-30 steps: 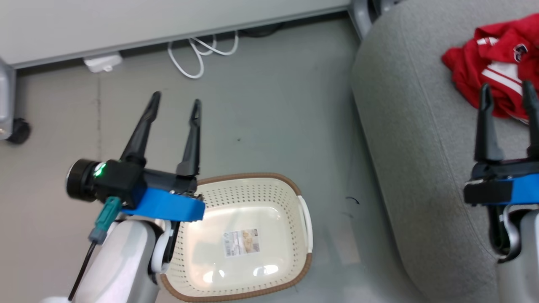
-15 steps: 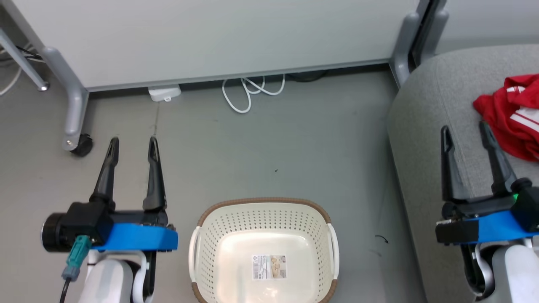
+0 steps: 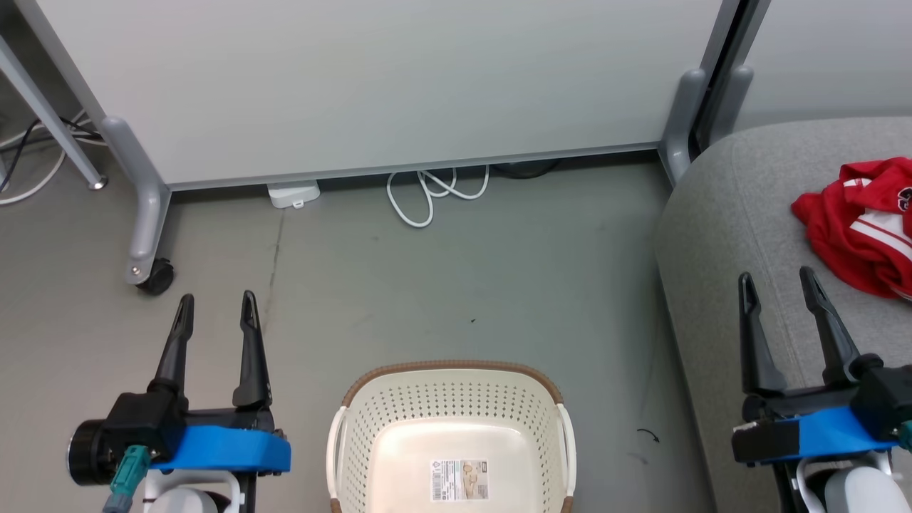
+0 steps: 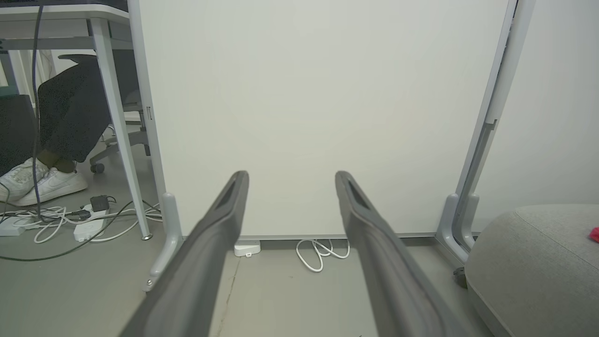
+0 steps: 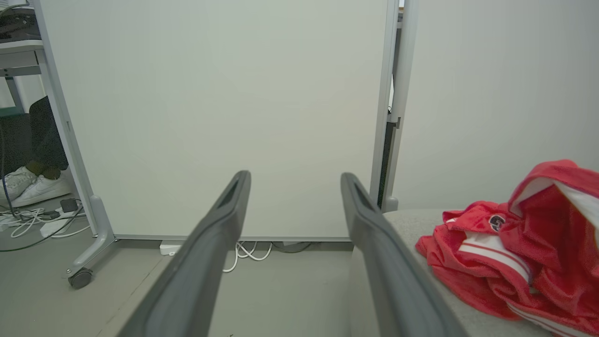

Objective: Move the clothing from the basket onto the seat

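Observation:
The red clothing [image 3: 862, 235] with white striped trim lies crumpled on the grey seat [image 3: 719, 235] at the right; in the right wrist view the clothing [image 5: 514, 252] sits right of my fingers. The cream basket [image 3: 370, 420] with a brown rim stands on the floor at bottom centre, with just a paper label inside. My left gripper [image 3: 216, 309] hovers open over the floor left of the basket. Over the seat's front edge, my right gripper [image 3: 776, 285] is open and holds nothing. Both wrist views show spread fingers [image 4: 224, 224] [image 5: 229, 220].
A pale partition panel [image 3: 399, 78] on wheeled grey feet [image 3: 153, 274] stands behind. A white cable [image 3: 427, 196] and a small white box [image 3: 293, 193] lie at its base. In the left wrist view, a table leg [image 4: 119, 126], floor cables and a person's white shoes [image 4: 42, 182] are at the left.
The head camera has swung and tilted, so the whole scene shifted and the basket now sits at bottom centre. Both grippers stay open and have drawn back to the lower corners.

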{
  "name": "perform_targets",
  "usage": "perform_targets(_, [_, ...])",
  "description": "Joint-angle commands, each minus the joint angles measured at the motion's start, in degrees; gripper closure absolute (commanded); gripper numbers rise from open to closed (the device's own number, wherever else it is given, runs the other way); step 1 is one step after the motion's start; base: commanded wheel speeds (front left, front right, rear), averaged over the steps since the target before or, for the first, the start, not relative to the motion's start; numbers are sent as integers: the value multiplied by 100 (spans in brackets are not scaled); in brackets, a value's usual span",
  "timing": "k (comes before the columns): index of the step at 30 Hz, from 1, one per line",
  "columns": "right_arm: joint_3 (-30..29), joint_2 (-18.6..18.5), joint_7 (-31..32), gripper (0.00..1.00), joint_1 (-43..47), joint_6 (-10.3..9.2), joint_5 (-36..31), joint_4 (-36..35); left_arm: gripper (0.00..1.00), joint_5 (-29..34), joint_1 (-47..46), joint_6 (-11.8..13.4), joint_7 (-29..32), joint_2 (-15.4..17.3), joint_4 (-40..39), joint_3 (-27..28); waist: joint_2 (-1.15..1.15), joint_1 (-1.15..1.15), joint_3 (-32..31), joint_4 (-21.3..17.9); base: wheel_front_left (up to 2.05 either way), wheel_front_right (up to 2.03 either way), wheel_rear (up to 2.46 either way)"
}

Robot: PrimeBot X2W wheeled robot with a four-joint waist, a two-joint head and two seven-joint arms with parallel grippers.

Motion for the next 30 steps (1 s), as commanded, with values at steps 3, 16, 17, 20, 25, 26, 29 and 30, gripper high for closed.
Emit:
perform_targets(3, [-87, 45, -19, 0, 188, 3, -31, 28, 0, 71, 107, -58, -26, -39, 41, 60, 0, 1, -93, -5, 0, 0, 0])
perform_targets(16, [-161, 82, -19, 0, 345, 3, 9, 70, 0, 189, 164, -139, -26, -122, 155, 153, 0, 1, -178, -84, 0, 0, 0])
perform_targets(17, [-159, 83, -19, 0, 349, 3, 30, 80, 0, 194, 165, -147, -26, -125, 165, 157, 0, 1, -185, -86, 0, 0, 0])
perform_targets(20, [-151, 83, -19, 0, 342, 3, 60, 107, 0, 226, 158, -158, -26, -134, 190, 177, 0, 1, -204, -87, 0, 0, 0])
perform_targets(25, [-148, 87, 17, 100, 310, 0, 81, 279, 100, 199, 247, -148, 34, -152, 350, 145, 0, 1, -212, -89, 0, 0, 0])
perform_targets(26, [-155, 93, 39, 100, 311, 0, 119, 332, 100, 162, 268, -149, 51, -157, 399, 154, 0, 1, -213, -90, 0, 0, 0])
perform_targets(29, [-191, 92, 163, 100, 260, 0, 479, 397, 100, -187, 214, -158, 174, -157, 443, 221, 0, 1, -221, -94, 0, 0, 0])
perform_targets(30, [-193, 92, 196, 100, 254, 0, 602, 406, 100, -306, 207, -161, 207, -157, 446, 233, 0, 1, -223, -95, 0, 0, 0])
